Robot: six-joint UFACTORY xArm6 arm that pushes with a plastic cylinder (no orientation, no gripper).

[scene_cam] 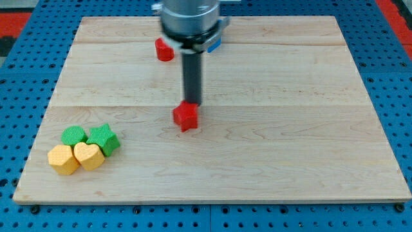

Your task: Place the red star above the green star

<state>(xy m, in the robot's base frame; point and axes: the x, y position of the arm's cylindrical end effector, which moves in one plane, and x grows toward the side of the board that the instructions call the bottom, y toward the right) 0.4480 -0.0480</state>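
Observation:
A red block [185, 116], seemingly star-shaped, lies near the board's middle. My tip [191, 104] stands right at its upper edge, touching or nearly touching it. A green star [104, 139] lies at the view's lower left, well to the left of and slightly below the red block. It sits in a tight cluster with a second green block [74, 135], a yellow heart [89, 156] and another yellow block [63, 160].
A second red block [164, 49], its shape unclear, lies near the view's top, left of the arm. A blue block [215, 44] peeks out behind the arm's body [190, 19]. The wooden board [290, 129] rests on a blue perforated base.

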